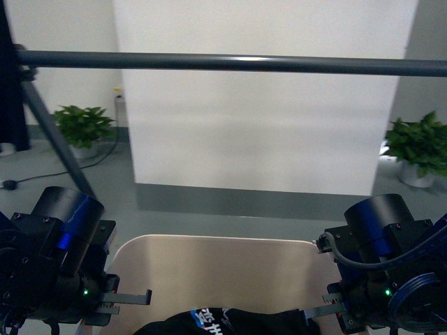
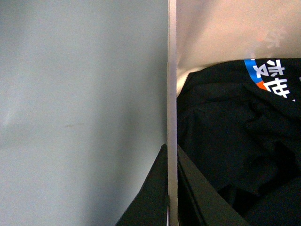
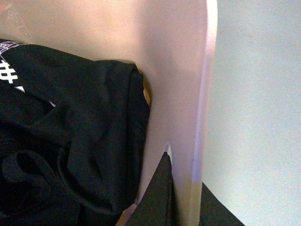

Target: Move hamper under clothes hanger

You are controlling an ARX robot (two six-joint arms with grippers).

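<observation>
The beige hamper [image 1: 216, 269] fills the bottom of the front view, with black clothes [image 1: 223, 322] bearing blue and white lettering inside it. My left gripper [image 1: 129, 299] is shut on the hamper's left rim [image 2: 172, 117], one finger on each side of the wall. My right gripper [image 1: 323, 303] is shut on the right rim [image 3: 203, 94] the same way. The clothes hanger's dark grey rail [image 1: 230, 63] runs across the whole front view high above the hamper's far edge. One of the hanger's angled legs [image 1: 56, 143] slopes down at the left.
A white panel [image 1: 258, 105] stands behind the rail. Potted plants stand at the back left [image 1: 84, 129] and back right [image 1: 419, 146]. A cable [image 1: 42, 174] lies on the grey floor at the left, near the leg.
</observation>
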